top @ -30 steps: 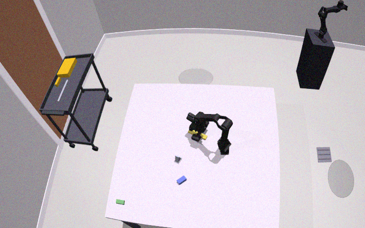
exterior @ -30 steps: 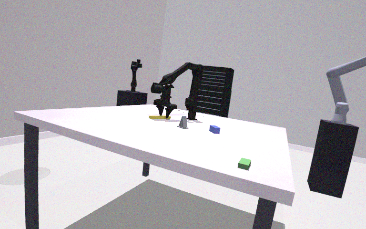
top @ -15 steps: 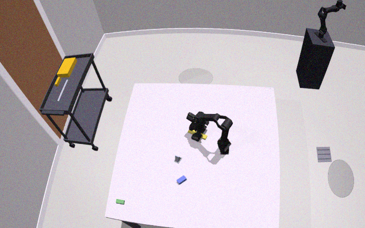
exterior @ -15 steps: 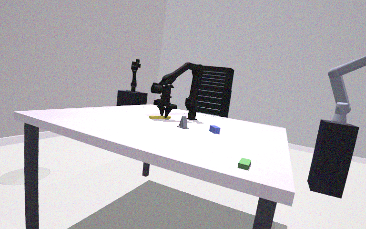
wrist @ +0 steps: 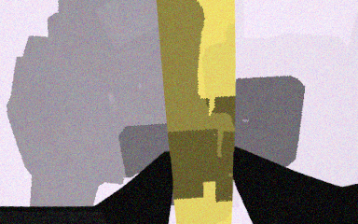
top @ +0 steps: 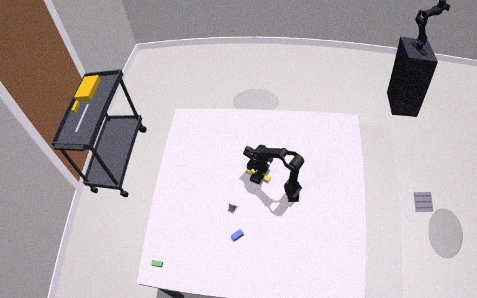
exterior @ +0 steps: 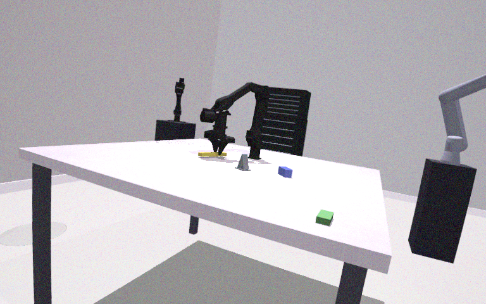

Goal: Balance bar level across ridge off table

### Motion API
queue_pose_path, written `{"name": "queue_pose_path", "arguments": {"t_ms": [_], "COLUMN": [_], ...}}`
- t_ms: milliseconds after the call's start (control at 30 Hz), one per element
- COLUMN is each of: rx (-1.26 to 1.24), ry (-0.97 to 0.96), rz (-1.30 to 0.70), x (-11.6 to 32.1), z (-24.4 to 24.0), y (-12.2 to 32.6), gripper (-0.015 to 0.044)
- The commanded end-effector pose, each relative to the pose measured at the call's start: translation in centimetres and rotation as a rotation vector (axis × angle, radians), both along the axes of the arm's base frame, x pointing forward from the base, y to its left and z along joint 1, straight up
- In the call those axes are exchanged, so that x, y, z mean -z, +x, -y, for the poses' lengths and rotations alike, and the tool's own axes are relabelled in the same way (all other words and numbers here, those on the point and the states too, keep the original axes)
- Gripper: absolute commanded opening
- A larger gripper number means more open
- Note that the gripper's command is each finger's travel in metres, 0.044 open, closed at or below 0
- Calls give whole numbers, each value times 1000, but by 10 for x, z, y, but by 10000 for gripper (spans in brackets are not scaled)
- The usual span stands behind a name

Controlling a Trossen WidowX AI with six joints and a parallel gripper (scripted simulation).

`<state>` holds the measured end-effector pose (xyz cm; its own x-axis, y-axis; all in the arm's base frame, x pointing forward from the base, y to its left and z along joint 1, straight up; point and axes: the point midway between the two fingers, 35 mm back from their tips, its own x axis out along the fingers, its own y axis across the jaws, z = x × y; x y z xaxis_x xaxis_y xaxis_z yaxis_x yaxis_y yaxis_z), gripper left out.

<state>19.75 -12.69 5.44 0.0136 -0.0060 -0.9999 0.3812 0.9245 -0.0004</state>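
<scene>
A flat yellow bar [top: 267, 177] [exterior: 205, 154] [wrist: 214, 56] lies on the white table [top: 316, 228] [exterior: 179, 179] near its middle. My gripper [top: 258, 176] [exterior: 219, 151] [wrist: 201, 163] is down over the bar's middle and shut on it, one black finger on each long side. In the wrist view the bar runs straight up between the fingers. The grey ridge [top: 231, 208] [exterior: 243, 162], a small wedge with its edge up, stands on the table a short way in front of the bar, apart from it.
A blue block [top: 237, 234] [exterior: 285, 171] lies beyond the ridge and a green block [top: 156, 262] [exterior: 324, 217] near the table's corner. A cart [top: 94, 133] stands off the table's left; black pedestals [top: 411, 77] [exterior: 440, 211] with other arms stand around.
</scene>
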Motion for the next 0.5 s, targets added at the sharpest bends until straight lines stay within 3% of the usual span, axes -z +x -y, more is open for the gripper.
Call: {"name": "queue_pose_path", "arguments": {"t_ms": [0,467], "rx": [1,2], "ry": [-5,-6], "rz": [8,8], "x": [-13,-48], "z": [2,3], "y": [3,5], "gripper": [0,0]}}
